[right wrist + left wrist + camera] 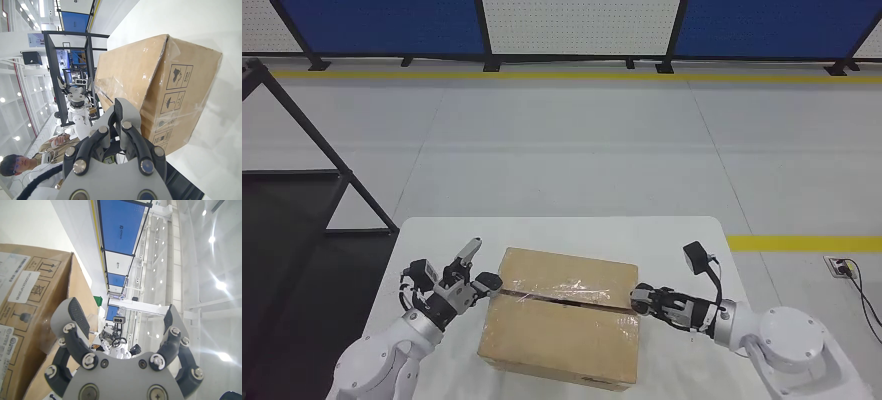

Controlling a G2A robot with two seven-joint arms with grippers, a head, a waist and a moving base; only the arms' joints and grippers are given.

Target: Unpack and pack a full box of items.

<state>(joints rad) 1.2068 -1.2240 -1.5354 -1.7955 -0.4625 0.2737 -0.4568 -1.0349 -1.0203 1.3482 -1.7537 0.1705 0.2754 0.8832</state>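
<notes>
A brown cardboard box (562,320) lies closed on the white table (672,240), with clear tape (567,292) running along its top seam. My left gripper (480,268) is open at the box's left end; one finger rests against the top edge of the box (37,294) and the other stands free in the air. In the left wrist view the left gripper (122,311) has nothing between its pads. My right gripper (639,295) is shut at the right end of the seam. The right gripper (117,107) tips sit against the wrinkled tape on the box (132,72).
A black metal rack (292,200) stands on the floor left of the table. Bare tabletop lies behind the box and to its right (217,28). The box's front edge is close to the table's near side.
</notes>
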